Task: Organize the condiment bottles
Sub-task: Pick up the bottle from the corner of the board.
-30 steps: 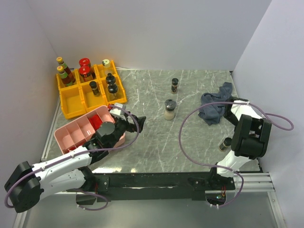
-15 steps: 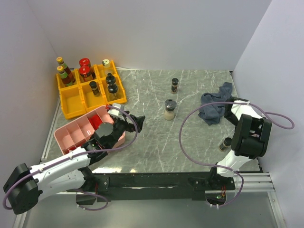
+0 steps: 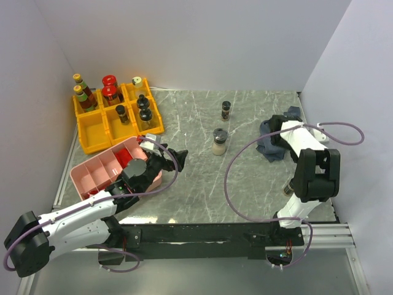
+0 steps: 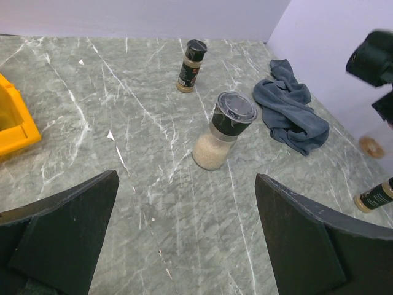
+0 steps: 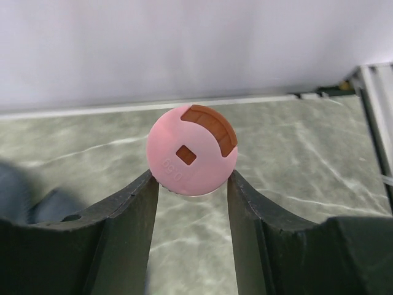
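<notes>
In the right wrist view my right gripper (image 5: 190, 179) is shut on a pink-lidded shaker (image 5: 191, 150), a finger pressing each side of the lid. From above, that gripper is hidden under its own arm (image 3: 314, 172). My left gripper (image 4: 187, 227) (image 3: 175, 155) hangs wide open over bare marble, nothing in it. Ahead of it stand a black-capped grinder of pale grains (image 4: 224, 129) (image 3: 219, 141) and a black-capped spice jar (image 4: 191, 64) (image 3: 226, 110). Another black-capped jar (image 3: 291, 185) (image 4: 374, 198) stands upright by the right arm. Several bottles stand in the yellow bins (image 3: 92, 132).
A dark blue-grey cloth (image 3: 276, 138) (image 4: 291, 117) lies crumpled at the right, under the right arm's wrist. A pink tray (image 3: 92, 175) holding red blocks sits under the left arm. Walls close off the left, back and right sides.
The right jaws have closed on the pink-lidded shaker and the right arm's wrist has swung up and left over the cloth. The left arm has risen slightly.
</notes>
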Robot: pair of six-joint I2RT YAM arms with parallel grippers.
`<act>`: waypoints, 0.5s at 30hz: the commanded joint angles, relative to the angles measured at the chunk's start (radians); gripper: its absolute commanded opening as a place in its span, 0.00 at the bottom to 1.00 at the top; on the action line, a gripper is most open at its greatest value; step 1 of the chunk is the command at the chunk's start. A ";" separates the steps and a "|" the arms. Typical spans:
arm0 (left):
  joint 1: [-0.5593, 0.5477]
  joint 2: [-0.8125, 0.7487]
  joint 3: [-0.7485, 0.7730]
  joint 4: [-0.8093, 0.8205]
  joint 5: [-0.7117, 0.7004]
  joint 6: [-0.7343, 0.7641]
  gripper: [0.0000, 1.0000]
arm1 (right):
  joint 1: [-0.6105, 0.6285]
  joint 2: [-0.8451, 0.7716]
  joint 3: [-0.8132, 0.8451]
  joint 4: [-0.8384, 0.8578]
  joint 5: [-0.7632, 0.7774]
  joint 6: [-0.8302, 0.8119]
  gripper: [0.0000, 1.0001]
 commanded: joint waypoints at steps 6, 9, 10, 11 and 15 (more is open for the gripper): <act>-0.010 -0.054 -0.016 0.035 -0.060 0.000 0.99 | 0.154 -0.120 0.105 0.349 0.036 -0.500 0.40; -0.011 -0.102 0.017 -0.030 -0.095 -0.023 1.00 | 0.228 -0.156 0.071 0.529 -0.027 -0.726 0.37; -0.010 -0.117 0.039 -0.072 -0.123 -0.074 0.99 | 0.249 -0.163 0.063 0.554 -0.038 -0.758 0.36; -0.010 -0.154 0.074 -0.147 -0.143 -0.095 0.99 | 0.292 -0.170 0.059 0.570 -0.038 -0.778 0.35; -0.010 -0.232 0.174 -0.308 -0.172 -0.161 1.00 | 0.404 -0.194 0.023 0.578 -0.052 -0.800 0.34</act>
